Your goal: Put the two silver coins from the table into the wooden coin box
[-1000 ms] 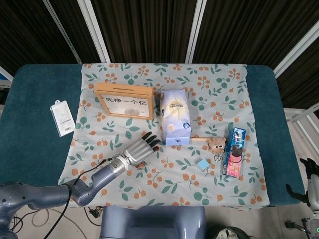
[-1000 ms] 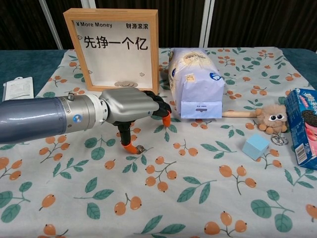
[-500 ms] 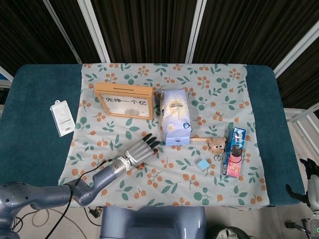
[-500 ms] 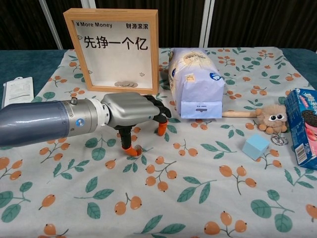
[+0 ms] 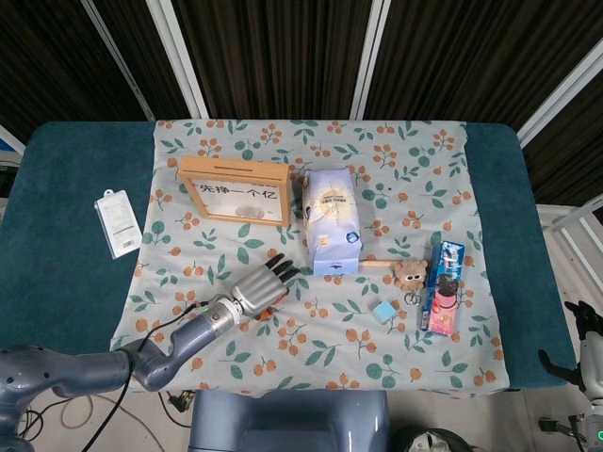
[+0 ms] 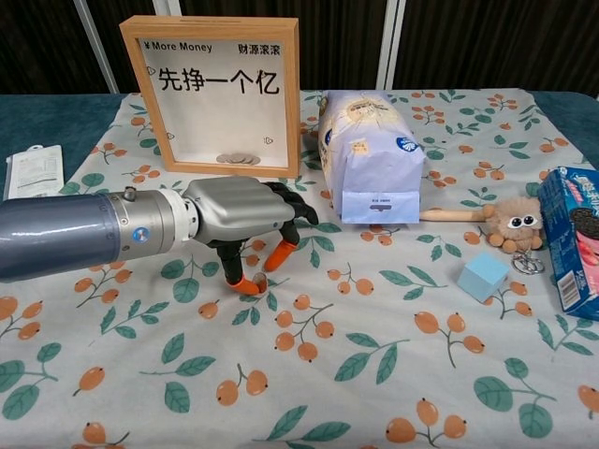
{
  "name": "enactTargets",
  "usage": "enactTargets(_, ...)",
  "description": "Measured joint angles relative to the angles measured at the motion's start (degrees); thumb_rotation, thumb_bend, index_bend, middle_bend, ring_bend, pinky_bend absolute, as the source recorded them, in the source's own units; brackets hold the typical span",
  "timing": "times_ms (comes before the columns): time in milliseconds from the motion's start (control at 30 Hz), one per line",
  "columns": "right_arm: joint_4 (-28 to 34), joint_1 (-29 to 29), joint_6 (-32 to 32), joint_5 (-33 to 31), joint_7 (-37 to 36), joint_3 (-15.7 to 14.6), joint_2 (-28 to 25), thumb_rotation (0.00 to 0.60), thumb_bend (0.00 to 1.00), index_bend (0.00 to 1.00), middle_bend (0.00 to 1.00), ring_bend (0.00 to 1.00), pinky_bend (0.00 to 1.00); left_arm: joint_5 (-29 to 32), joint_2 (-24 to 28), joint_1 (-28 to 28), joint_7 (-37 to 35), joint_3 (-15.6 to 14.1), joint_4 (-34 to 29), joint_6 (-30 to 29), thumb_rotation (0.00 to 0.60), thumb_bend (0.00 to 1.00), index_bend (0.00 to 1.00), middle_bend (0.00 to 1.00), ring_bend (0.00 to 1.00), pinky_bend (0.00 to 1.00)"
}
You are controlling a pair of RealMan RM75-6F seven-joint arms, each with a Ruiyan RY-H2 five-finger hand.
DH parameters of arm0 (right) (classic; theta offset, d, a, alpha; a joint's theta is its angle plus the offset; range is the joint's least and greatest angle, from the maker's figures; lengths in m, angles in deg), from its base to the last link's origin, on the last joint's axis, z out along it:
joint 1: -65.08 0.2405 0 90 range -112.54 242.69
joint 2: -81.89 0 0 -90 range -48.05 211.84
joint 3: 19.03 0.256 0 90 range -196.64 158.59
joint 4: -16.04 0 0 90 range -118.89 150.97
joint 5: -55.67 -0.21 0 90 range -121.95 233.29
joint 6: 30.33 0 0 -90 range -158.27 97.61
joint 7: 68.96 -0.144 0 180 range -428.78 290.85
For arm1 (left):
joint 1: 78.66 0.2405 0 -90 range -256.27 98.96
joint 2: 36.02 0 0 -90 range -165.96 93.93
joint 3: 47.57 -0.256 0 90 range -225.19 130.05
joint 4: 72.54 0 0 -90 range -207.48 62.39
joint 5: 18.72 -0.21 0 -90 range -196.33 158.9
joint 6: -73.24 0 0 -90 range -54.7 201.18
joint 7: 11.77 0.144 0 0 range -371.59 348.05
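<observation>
Wood frames the biggest task item in front of you: the wooden coin box [image 6: 217,92] stands upright at the back left of the floral tablecloth [image 6: 374,374], a pale timber frame around a clear front printed with "More Money" and large black Chinese characters. Through that front you can see a small heap of coins [image 6: 238,159] lying on its floor. In the head view the box [image 5: 235,191] sits just left of the white and blue bag [image 5: 332,223], close beside it.

Your left hand [image 6: 245,217] is low over the cloth in front of the box, near its right corner. Its fingers curl downward, and the orange tips of the thumb and one finger [image 6: 278,254] are drawn close together just above the fabric. In the chest view a small silver coin shows between them, on the cloth. From above, the same hand [image 5: 260,286] lies below the box and left of the bag.

Your right hand [image 5: 586,318] shows only at the far right edge of the head view, off the table, and its state cannot be told.
</observation>
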Motion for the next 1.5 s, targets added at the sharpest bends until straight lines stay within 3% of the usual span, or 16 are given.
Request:
enactTargets(167,0.1,0.0,-0.1,-0.2,0.0,0.0,0.0,0.6,0.37,0.14,0.05,0.04,0.0,0.2,0.2,0.1,0.3,-0.1,0.0,0.0,0.6,0.24,0.62,0.08,0.0,0.0)
enactTargets(600,0.4,0.1,-0.4,-0.8,-0.2,0.0,-0.3,0.6,0.37,0.15,0.05,0.04,0.0,-0.3,0.1,-0.2,1.4,-0.6,0.1,0.5,0.6,0.26,0.59,0.08,0.0,0.0)
enactTargets(967,0.6,0.2,-0.8,-1.1,-0.3,-0.1,-0.5,0.6,0.37,0.18,0.05,0.04,0.0,0.7,0.3,-0.3,1.0,-0.6,-0.4,2.0,0.6,0.46,0.61,0.09,0.0,0.0)
enactTargets(1233,0.6,0.4,-1.1,-1.6,-0.2,0.0,-0.7,0.6,0.37,0.19,0.05,0.04,0.0,0.6,0.9,-0.6,-1.5,-0.3,-1.2,3.0,0.6,0.56,0.7,0.12,0.0,0.0)
enactTargets(1500,0.9,0.5,-1.5,-1.8,-0.2,-0.2,-0.8,0.6,0.37,0.19,0.05,0.04,0.0,0.4,1.9,-0.4,-1.8,0.4,-1.7,1.7,0.6,0.63,0.71,0.13,0.0,0.0)
